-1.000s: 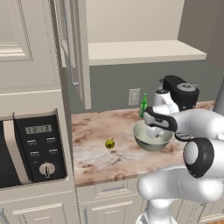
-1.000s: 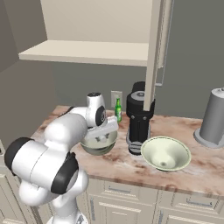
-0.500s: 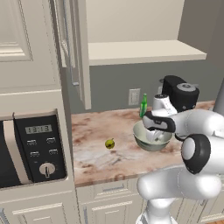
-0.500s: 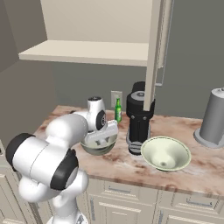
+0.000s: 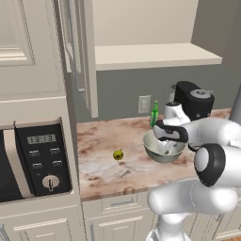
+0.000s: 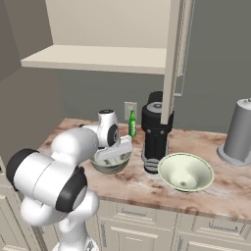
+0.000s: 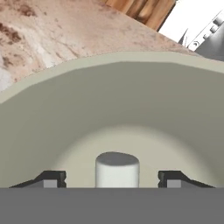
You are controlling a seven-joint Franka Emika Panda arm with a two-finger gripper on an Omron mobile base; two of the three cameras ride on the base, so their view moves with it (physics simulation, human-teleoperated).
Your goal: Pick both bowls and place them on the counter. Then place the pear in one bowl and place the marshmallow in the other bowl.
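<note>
Left base view: arm is folded down over the deep grey-green bowl (image 5: 163,149), hand inside the rim, so the gripper (image 5: 165,146) itself is mostly masked by the wrist. Bowl sits on the desk (image 5: 103,162) in front of the green bottle (image 5: 154,113) and the black coffee machine (image 5: 193,99). Pear (image 5: 118,154) lies alone on the stone to the left of that bowl, well apart from it, not yet in any bowl. Microwave (image 5: 34,160) at far left, irrelevant here.

Right base view: same grey-green bowl (image 6: 111,160) under the hand, just left of the coffee machine (image 6: 157,131). The wide shallow bowl (image 6: 186,172) sits to the right of the machine with nothing in it; I'd judge it's reserved for the pear. Both bowls are on the desk (image 6: 221,186), so the placing step looks done.

Hand view: camera looks into the bowl's pale inner wall (image 7: 131,96). Marshmallow (image 7: 117,169) lies on its side on the bowl floor, centred between the two fingers (image 7: 51,178). Fingers are apart, clear gap on each side, touching nothing. Reads as a release: marshmallow is delivered, the hand low so it lands without bouncing. Likely next: lift clear, then go for the pear.
</note>
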